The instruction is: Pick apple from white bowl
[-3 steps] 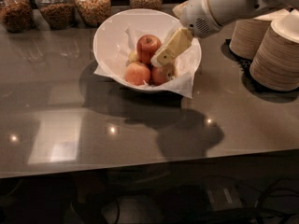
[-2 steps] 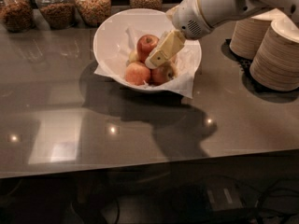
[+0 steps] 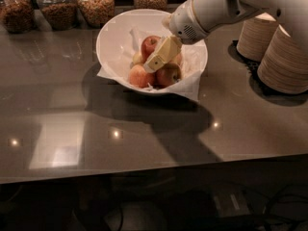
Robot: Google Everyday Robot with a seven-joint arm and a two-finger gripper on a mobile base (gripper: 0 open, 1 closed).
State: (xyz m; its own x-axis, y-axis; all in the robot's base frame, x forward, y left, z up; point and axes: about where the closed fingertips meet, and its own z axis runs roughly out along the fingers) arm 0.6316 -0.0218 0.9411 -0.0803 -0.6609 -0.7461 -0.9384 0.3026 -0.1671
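Gripper (image 3: 155,61) over white bowl (image 3: 109,32), tip low among fruit. Apple (image 3: 149,43) in bowl, just beyond tip, toward far wall. Paler apples (image 3: 139,76) beneath tip. Grip state: open; whether starting to close, cannot tell.

The bowl (image 3: 109,38) is glossy white, lined with crumpled paper (image 3: 191,83). The apple (image 3: 149,43) just behind the pincer (image 3: 155,62) looks smooth-skinned. Pincer, dipped in the bowl, is matt cream plastic. Under it the tabletop (image 3: 96,129) is dark, polished, mirrors lights.
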